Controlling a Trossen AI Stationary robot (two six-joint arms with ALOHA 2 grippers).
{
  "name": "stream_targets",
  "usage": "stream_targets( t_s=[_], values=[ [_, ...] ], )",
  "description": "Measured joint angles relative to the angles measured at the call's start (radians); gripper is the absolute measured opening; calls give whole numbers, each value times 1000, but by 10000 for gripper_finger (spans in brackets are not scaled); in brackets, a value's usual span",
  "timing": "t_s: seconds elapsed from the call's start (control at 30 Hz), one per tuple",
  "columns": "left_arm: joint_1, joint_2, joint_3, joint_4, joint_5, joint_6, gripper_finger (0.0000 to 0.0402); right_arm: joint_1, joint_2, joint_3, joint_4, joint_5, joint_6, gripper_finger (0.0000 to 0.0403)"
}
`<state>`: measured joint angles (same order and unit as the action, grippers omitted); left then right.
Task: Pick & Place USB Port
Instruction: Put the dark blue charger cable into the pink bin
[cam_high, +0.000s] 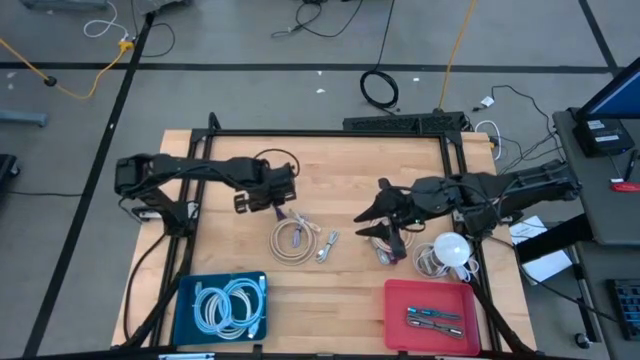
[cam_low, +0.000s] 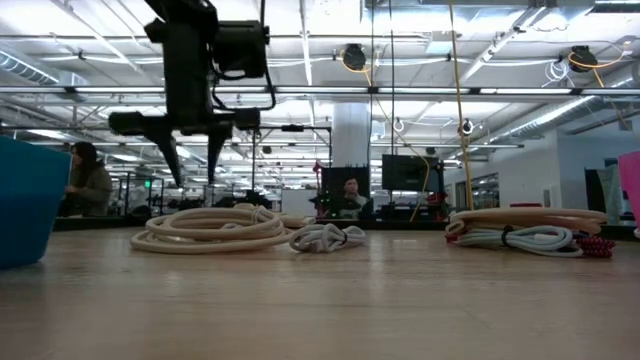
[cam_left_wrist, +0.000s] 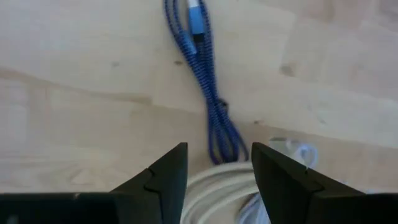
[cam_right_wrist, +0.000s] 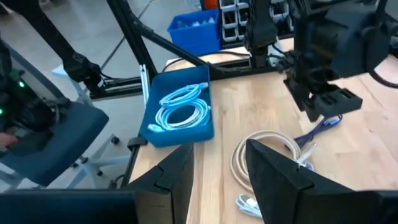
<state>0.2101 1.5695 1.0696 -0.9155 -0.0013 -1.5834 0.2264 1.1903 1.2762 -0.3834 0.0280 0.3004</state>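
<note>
A blue braided USB cable (cam_high: 300, 217) (cam_left_wrist: 208, 93) (cam_right_wrist: 323, 127) lies flat on the wood, one end beside a beige coiled cable (cam_high: 290, 242) (cam_low: 215, 228) (cam_left_wrist: 214, 180). A small white cable (cam_high: 327, 246) (cam_low: 325, 237) lies just right of the coil. My left gripper (cam_high: 270, 203) (cam_low: 197, 160) (cam_left_wrist: 217, 155) hangs open above the coil's far rim, fingers pointing down, touching nothing. My right gripper (cam_high: 365, 223) (cam_right_wrist: 217, 155) is open too, above the table right of these cables, pointing toward them.
A blue bin (cam_high: 185, 310) (cam_right_wrist: 180, 134) at the near left holds light-blue coiled cables. A red tray (cam_high: 400, 300) at the near right holds a few small things. A white coiled cable (cam_high: 445, 255) (cam_low: 530, 228) lies under the right arm. Bare wood lies between the arms.
</note>
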Motion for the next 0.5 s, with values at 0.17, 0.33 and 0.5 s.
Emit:
stream_targets(
  t_s=[0.17, 0.33, 0.5],
  values=[
    [21, 73, 2, 30, 8, 10, 206, 1, -4, 0, -8, -1, 17, 137],
    [44, 139, 1, 27, 54, 58, 221, 24, -4, 0, -30, -2, 58, 137],
    [56, 188, 1, 42, 52, 88, 225, 51, -4, 0, -51, 0, 80, 137]
  ],
)
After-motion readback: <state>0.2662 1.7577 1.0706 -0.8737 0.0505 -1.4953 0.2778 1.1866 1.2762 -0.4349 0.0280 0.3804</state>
